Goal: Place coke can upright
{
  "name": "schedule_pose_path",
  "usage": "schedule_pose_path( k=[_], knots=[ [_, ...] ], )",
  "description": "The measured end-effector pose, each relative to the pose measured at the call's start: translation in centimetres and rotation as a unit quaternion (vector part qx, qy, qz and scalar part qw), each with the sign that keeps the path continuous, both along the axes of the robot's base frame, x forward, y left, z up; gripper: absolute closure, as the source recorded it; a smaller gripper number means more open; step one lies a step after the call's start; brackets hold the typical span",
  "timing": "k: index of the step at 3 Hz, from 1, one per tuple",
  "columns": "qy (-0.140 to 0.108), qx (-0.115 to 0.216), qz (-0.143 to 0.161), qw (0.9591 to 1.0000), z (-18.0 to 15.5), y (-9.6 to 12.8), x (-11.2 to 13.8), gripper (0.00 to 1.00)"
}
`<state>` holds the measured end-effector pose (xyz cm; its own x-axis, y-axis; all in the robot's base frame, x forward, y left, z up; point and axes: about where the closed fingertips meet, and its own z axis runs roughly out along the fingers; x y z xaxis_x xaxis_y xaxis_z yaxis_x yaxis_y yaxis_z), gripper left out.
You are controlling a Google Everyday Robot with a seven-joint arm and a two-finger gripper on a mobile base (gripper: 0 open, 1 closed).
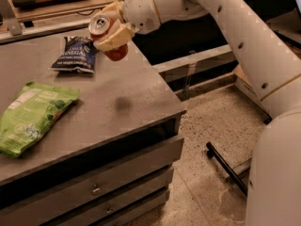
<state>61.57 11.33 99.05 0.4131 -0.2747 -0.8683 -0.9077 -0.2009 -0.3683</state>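
Note:
The coke can (107,37) is red with a silver top and pull tab facing up and to the left. It is tilted and held in the air above the far right part of the grey counter (117,102). My gripper (110,29) is shut on the can, with cream fingers (115,36) on either side of it. The white arm comes in from the upper right.
A dark blue snack bag (75,54) lies on the counter just left of the can. A green snack bag (30,117) lies at the near left. The counter's right edge drops to a speckled floor. Drawers line the counter front.

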Motion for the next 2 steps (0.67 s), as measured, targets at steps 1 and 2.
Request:
schedule_pose_path(
  k=[1, 2],
  knots=[
    [0.11, 0.06, -0.015, 0.992, -0.92, -0.38, -2.16, 1.0],
    [0.182, 0.084, -0.009, 0.9796, -1.66, -0.38, -3.0, 1.0]
  ],
)
